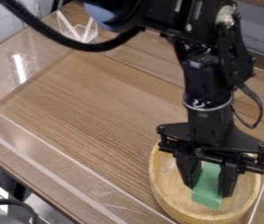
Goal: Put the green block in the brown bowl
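Camera view, the only one you have: the gripper [211, 184] is pointed steeply down over the brown bowl [167, 194], jaws clamped on the green block [207, 192]. The block lies roughly flat between the fingers, its near end inside the rim and at or just above the bowl floor; I can't tell whether it touches.

My read is that you're at the release step. Let go from this low so the block settles flat rather than bouncing out. Open fully, then lift straight up, because any sideways drag could catch the block on a finger or nudge the rim. The bowl sits near the front right corner of the wooden table [87, 96], so a shove could slide it toward the edge.

Contents: the bowl shows nothing but the block's near end and the fingertips. The part of its floor behind the gripper is hidden, so I can't vouch for that.
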Robot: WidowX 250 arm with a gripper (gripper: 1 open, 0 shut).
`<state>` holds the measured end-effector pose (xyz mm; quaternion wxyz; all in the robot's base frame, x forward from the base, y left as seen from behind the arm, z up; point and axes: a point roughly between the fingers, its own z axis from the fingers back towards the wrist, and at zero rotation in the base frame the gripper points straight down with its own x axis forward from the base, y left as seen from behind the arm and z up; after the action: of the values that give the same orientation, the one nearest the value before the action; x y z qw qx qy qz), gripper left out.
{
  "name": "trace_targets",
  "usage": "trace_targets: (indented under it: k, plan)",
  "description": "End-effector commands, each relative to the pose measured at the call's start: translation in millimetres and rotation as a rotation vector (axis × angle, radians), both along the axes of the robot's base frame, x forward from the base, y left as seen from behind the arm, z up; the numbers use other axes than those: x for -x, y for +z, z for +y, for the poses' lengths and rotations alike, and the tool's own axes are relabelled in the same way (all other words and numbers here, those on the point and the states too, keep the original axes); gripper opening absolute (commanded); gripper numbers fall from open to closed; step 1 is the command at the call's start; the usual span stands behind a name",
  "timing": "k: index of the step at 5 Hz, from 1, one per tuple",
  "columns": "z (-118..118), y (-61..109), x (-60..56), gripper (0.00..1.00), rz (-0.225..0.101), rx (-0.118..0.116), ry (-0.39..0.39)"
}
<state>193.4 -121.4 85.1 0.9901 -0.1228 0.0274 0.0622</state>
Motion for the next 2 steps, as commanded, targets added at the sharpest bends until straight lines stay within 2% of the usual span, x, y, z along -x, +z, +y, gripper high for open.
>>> trace_targets:
  k: [1,2]
  plan:
    - [-3.2,7.4,-4.7,0.00,-0.026,0.014,-0.005]
    - [-3.0,7.7,-5.7,0.00,-0.021,0.014,-0.002]
